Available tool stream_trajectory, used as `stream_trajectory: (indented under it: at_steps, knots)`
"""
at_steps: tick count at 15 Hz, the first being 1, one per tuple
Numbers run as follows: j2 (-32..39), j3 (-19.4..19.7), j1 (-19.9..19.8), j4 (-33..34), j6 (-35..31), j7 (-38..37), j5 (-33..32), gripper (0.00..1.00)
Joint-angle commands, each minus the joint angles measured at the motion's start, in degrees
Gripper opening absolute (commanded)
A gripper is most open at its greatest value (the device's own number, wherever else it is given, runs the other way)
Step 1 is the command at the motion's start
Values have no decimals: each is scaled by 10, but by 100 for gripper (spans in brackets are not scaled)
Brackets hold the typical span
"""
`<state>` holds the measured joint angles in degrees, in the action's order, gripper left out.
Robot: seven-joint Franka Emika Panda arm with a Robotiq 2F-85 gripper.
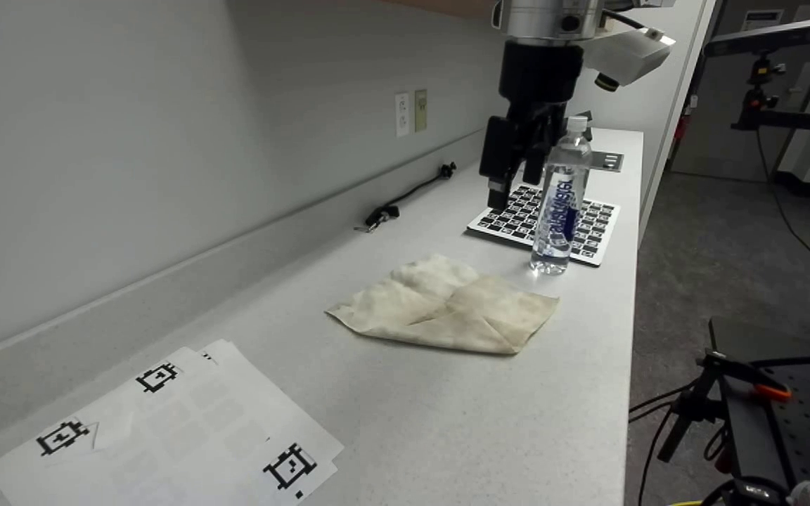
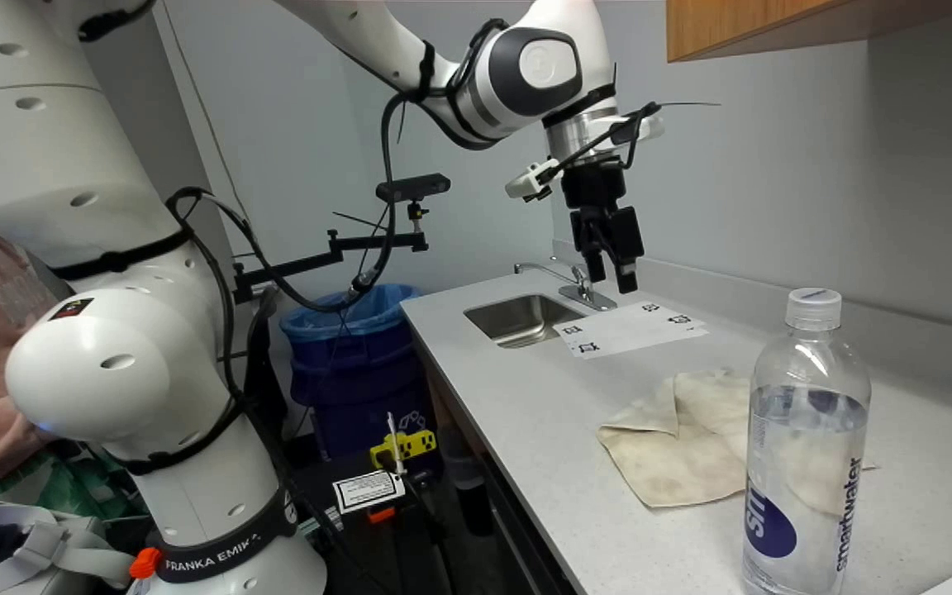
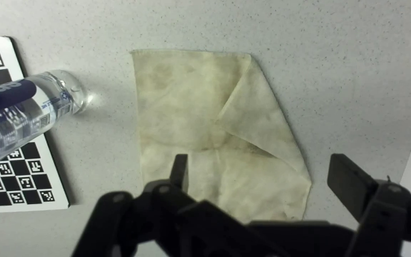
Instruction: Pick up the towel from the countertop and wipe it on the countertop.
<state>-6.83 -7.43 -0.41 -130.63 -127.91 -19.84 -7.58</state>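
The towel (image 1: 447,309) is a rumpled cream cloth lying on the pale countertop (image 1: 461,414), with one corner folded over. It also shows in an exterior view (image 2: 674,454), partly behind the bottle, and in the wrist view (image 3: 187,103), where the gripper hides its lower edge. My gripper (image 1: 515,184) is open and empty, held well above the countertop. It also shows in an exterior view (image 2: 612,277). In the wrist view the spread fingers (image 3: 260,171) frame the towel's lower right part, the left finger over the cloth and the right finger beyond its edge.
A clear water bottle (image 1: 560,211) stands upright near the towel, beside a checkered board (image 1: 598,225). White marker sheets (image 1: 194,422) lie on the countertop's other side, near a sink (image 2: 517,314) and faucet (image 2: 583,291). A black cable (image 1: 382,214) lies by the backsplash. A wooden cabinet (image 2: 757,29) hangs above.
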Motion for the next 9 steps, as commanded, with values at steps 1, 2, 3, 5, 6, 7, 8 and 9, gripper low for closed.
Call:
stream_trajectory:
  at_steps: [1, 2, 3, 5, 6, 7, 8, 9]
  knots:
    - [81, 24, -1, 55, -44, 20, -22, 100]
    - [99, 31, 0, 67, -53, 26, -21, 100]
    - [119, 38, 1, 80, -60, 33, -16, 100]
    - [156, 50, 3, 105, -69, 44, -10, 100]
    - [174, 54, 4, 117, -68, 51, -3, 100]
    - [192, 58, 4, 128, -67, 59, 2, 100]
    - [208, 61, 4, 139, -66, 64, 6, 100]
    - [226, 64, 4, 150, -63, 69, 10, 100]
